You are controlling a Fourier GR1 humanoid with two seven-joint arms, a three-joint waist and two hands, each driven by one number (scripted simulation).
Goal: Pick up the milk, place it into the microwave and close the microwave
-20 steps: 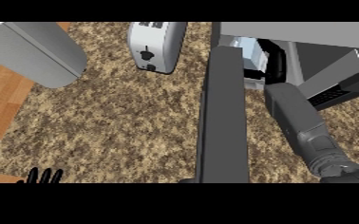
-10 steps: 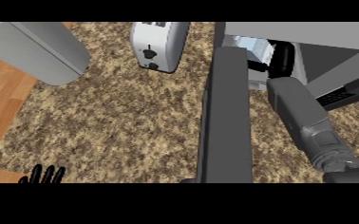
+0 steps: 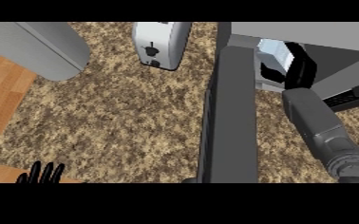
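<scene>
While inside the microwave (image 3: 301,29), right robot hand (image 3: 298,69) curled round milk (image 3: 273,53); left robot hand (image 3: 42,174) open, resting.

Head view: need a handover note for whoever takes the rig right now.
Left hand: open, fingers up, resting at the view's lower left edge.
Right hand: curled round the milk, reaching into the microwave at the upper right.
Microwave door: open, jutting toward the robot, left of the right forearm.
Done: milk picked up and brought into the microwave's opening. Whether it already rests on the floor inside cannot be told.
Left: set the milk down, release, pull the arm out, close the door.
</scene>
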